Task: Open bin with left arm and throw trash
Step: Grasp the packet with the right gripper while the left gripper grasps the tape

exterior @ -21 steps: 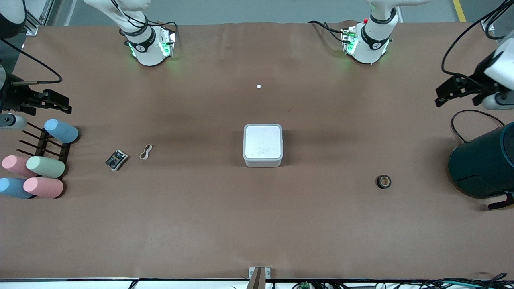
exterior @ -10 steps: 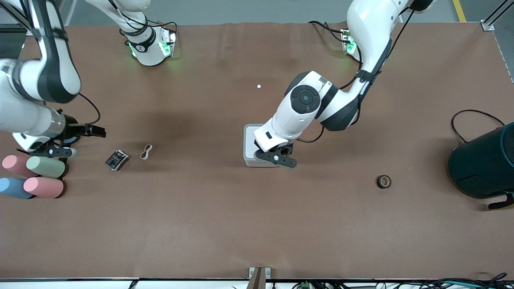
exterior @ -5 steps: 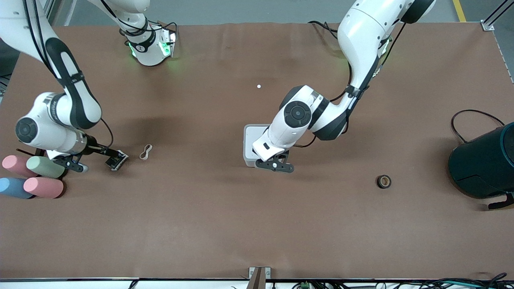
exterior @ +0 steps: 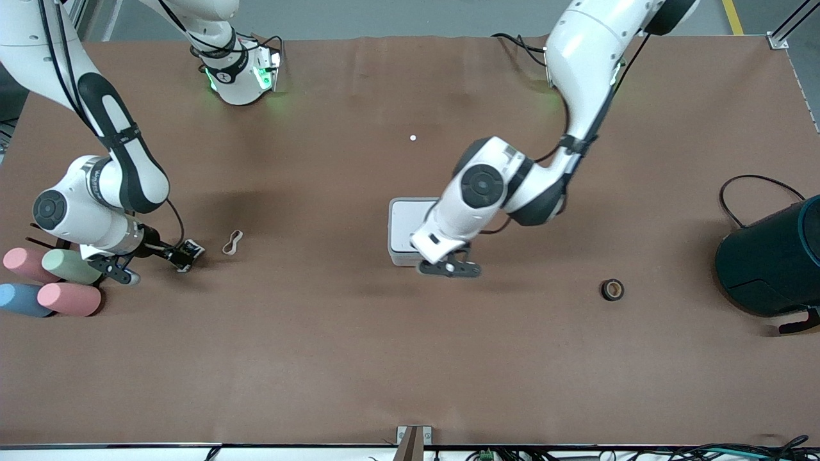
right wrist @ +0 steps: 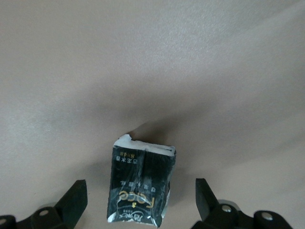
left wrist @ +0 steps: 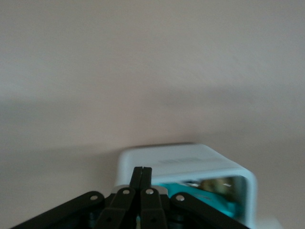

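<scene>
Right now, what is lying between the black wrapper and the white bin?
Only the beige rubber band lies between wrapper and bin; the front view shows this.

A robotics lab test bench: two white robot arms (exterior: 576, 83) bolted at the 12 o'clock edge of a table (exterior: 410, 358) covered in brown paper, green status lights glowing at their bases. Bundled cables (exterior: 737, 452) run along the 6 o'clock edge, and aluminium framing (exterior: 785, 29) shows at the 2 o'clock corner.
</scene>
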Action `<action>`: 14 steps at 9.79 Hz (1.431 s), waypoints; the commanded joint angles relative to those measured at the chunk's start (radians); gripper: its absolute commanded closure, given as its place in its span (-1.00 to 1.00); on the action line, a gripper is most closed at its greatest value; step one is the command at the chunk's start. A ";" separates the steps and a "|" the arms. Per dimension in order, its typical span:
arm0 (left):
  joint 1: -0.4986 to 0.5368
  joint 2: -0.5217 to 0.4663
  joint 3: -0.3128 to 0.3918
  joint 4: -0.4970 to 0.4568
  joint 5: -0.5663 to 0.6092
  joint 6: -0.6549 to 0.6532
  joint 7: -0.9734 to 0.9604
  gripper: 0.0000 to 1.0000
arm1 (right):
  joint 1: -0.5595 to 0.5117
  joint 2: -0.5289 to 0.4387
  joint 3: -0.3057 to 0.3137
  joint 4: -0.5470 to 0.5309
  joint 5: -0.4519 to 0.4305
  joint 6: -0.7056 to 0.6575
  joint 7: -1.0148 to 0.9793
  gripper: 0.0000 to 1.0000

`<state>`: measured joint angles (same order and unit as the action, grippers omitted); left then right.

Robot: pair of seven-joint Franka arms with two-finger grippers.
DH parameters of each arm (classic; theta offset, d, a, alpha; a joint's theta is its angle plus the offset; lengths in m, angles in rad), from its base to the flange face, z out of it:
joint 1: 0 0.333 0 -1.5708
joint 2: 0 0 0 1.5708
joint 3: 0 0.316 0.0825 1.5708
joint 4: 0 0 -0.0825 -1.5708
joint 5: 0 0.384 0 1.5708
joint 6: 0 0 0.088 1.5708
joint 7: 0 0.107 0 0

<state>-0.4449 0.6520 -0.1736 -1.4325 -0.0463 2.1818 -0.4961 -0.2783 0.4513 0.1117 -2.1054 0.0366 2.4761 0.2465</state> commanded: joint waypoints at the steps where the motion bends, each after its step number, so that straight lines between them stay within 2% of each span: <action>1: 0.147 -0.032 -0.004 -0.020 0.016 -0.045 0.199 0.84 | 0.036 0.029 0.002 -0.002 0.002 -0.006 0.004 -0.67; 2: 0.214 -0.013 -0.003 -0.038 0.037 -0.045 0.320 0.35 | 0.037 0.029 0.002 0.005 0.002 -0.066 0.010 0.47; 3: 0.279 0.003 -0.003 -0.060 0.101 -0.034 0.402 -0.11 | 0.036 0.029 0.002 0.042 0.002 -0.159 0.011 0.99; 4: 0.358 0.018 -0.007 -0.083 0.199 -0.008 0.474 -0.98 | 0.036 0.027 0.002 0.082 0.002 -0.222 0.010 1.00; 5: 0.397 0.021 -0.012 -0.117 0.235 0.027 0.560 -1.00 | 0.037 0.023 0.002 0.125 0.002 -0.288 0.011 1.00; 7: 0.463 0.012 -0.012 -0.211 0.243 0.079 0.597 -1.00 | 0.042 0.011 0.005 0.177 0.003 -0.338 0.046 1.00; 8: 0.492 0.011 -0.011 -0.251 0.243 0.107 0.620 -1.00 | 0.072 -0.014 0.014 0.203 0.006 -0.341 0.159 1.00; 9: 0.527 0.011 -0.014 -0.290 0.246 0.140 0.658 -1.00 | 0.164 -0.017 0.016 0.281 0.020 -0.403 0.289 1.00; 10: 0.554 0.008 -0.014 -0.316 0.246 0.156 0.694 -1.00 | 0.241 -0.011 0.022 0.420 0.041 -0.478 0.404 1.00; 11: 0.581 0.000 -0.017 -0.335 0.247 0.157 0.706 -1.00 | 0.307 -0.006 0.023 0.546 0.133 -0.579 0.498 1.00; 12: 0.597 0.000 -0.020 -0.342 0.246 0.159 0.721 -1.00 | 0.373 -0.006 0.023 0.602 0.197 -0.601 0.567 1.00; 14: 0.623 0.006 -0.043 -0.345 0.240 0.162 0.720 -1.00 | 0.502 -0.003 0.025 0.665 0.247 -0.545 0.731 1.00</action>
<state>0.1636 0.6891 -0.1938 -1.7377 0.1781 2.3254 0.2227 0.1665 0.4297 0.1458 -1.4834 0.2419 1.9041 0.9052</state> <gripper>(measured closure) 0.000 0.740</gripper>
